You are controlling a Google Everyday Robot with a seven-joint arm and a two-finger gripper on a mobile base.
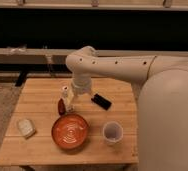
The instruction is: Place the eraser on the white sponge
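Note:
The eraser (101, 101) is a small flat black block lying on the wooden table (37, 95), right of centre. The white sponge (26, 127) is a cream pad with rounded corners near the table's left front. My gripper (68, 100) hangs down from the white arm (112, 66) over the middle of the table, left of the eraser and to the right of a dark red-brown bottle-like item (61, 106). It holds nothing that I can make out. The sponge lies well to the gripper's left and nearer the front.
An orange bowl (70, 131) sits at the front centre of the table. A translucent white cup (112, 132) stands to its right. My white body (169, 120) fills the right side. A low wall and dark gap run behind the table.

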